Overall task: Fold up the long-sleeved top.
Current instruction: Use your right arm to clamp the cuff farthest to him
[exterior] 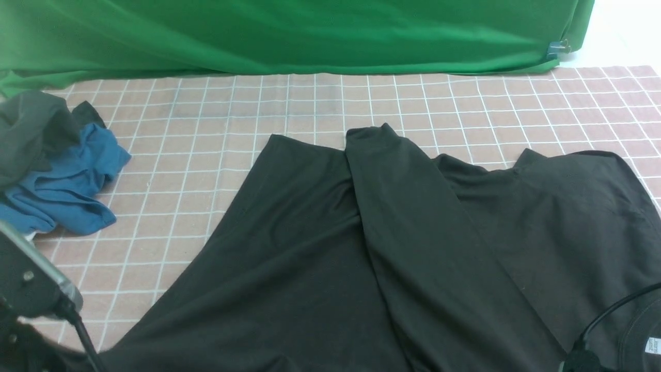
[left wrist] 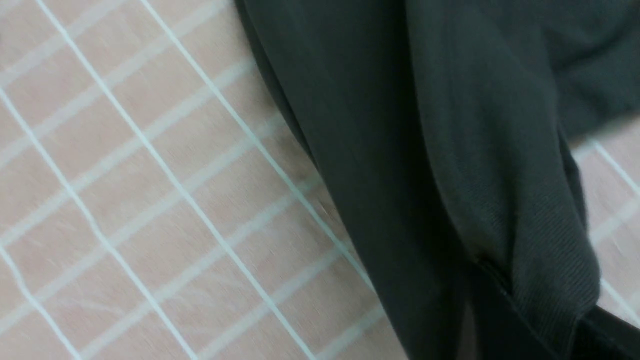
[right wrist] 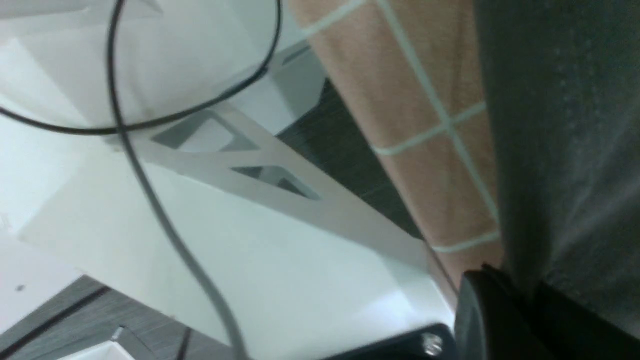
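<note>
top (exterior: 320, 248) — sleeve (exterior: 413, 222) laid across, centre frame | body not yet folded | right fingers (right wrist: 482, 320) clamped on it — left fingers partly hidden, closed

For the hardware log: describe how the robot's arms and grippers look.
Left arm: black housing, silver edge strip, small screws, thin black cable. Right arm: only a black tip, a looping black cable and a round black housing with a white label show. Right gripper: matte black rounded fingers, one screw on its base.
</note>
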Tool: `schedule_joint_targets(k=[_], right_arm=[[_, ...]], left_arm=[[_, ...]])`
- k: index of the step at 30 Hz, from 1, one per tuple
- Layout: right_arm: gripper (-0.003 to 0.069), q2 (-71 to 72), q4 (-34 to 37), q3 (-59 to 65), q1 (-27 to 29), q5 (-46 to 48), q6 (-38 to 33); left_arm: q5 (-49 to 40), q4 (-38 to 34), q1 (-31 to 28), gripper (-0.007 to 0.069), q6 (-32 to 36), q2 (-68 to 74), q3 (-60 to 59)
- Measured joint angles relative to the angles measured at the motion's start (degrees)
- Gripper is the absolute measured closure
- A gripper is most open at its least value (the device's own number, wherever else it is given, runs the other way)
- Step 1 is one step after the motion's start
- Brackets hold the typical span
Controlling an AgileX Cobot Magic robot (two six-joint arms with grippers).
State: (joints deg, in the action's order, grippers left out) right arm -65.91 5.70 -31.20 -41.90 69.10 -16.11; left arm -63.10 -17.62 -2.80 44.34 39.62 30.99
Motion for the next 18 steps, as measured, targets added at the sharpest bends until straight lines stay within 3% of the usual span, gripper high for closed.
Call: schedule_joint_targets(k=[3,5,8,10,11,12,14,18], right_arm=[[0.0603,-0.1,0.9,0.0,0.0,0.1,-0.4],[0.0535,-0.3,1.1,0.0,0.0,0.3,-0.4],[0.0306,-0.3,1.3,-0.2,0.0,0.6,0.5],[0.0095,-0.3,0.2,-2.2,0.0,0.9,1.9],[0.0083,-0.3,0.0,-2.5,0.0,1.0,1.9],[0.0018,-0.3,-2.4,-5.4,0.0,0.8,4.3],[0.0007,-0.4,-6.6,-8.8,0.0,-0.7,7.4],[0.0098,-2.4,-16.1,-16.4,3.4,-6.3,15.1]], left_arm=[[-2.3,0.6,0.0,0.0603,0.0,0.0,0.0],[-2.8,1.5,0.0,0.0603,0.0,0.0,0.0],[-1.9,3.0,0.0,0.0603,-1.0,0.0,0.0],[-0.6,3.8,0.0,0.0603,-2.0,0.0,0.0],[-0.5,4.0,0.0,0.0603,-2.1,0.0,0.0],[-0.1,4.4,0.0,0.0603,-2.6,0.0,0.0],[0.1,4.7,0.0,0.0603,-2.7,0.0,0.0],[0.2,5.4,0.0,0.0603,-2.7,0.0,0.0]])
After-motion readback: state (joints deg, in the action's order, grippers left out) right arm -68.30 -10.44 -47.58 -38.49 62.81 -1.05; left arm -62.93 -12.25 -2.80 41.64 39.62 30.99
